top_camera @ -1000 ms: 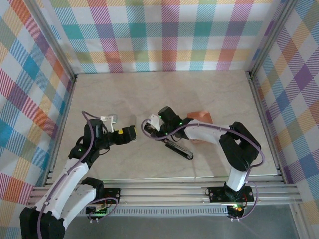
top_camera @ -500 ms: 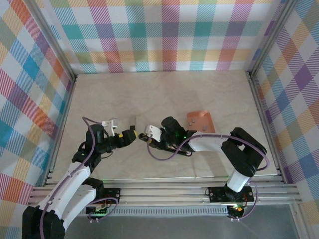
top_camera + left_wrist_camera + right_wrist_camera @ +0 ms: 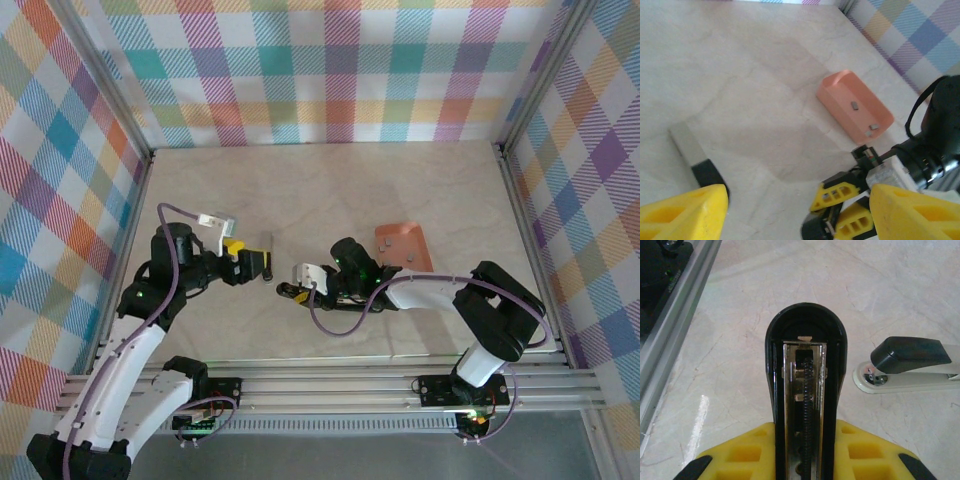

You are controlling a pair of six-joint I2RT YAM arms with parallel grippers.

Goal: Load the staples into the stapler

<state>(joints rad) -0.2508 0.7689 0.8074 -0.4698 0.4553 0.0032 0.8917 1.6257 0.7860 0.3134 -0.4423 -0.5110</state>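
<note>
Though hemmed by plaid walls [image 3: 330, 80], pale marbled tabletop [image 3: 300, 190] evenly lit. Orange tray [image 3: 400, 245] holding staples [image 3: 855, 105]. Left of tray: right gripper [image 3: 290, 292] clamped on black stapler [image 3: 805, 340]. Farther left: left gripper [image 3: 258, 265], fingers wide apart, empty, grey-and-black bar [image 3: 687, 142] beside. Spring channel [image 3: 807, 385] bared in right wrist view; mere dark shape from top view.

The pale marbled bench [image 3: 330, 190] carries a salmon-orange tray [image 3: 414, 250] right of centre, with a few small grey staple pieces [image 3: 855, 105] lying in it, and, well apart to the left, a grey stapler with a black end.
</note>
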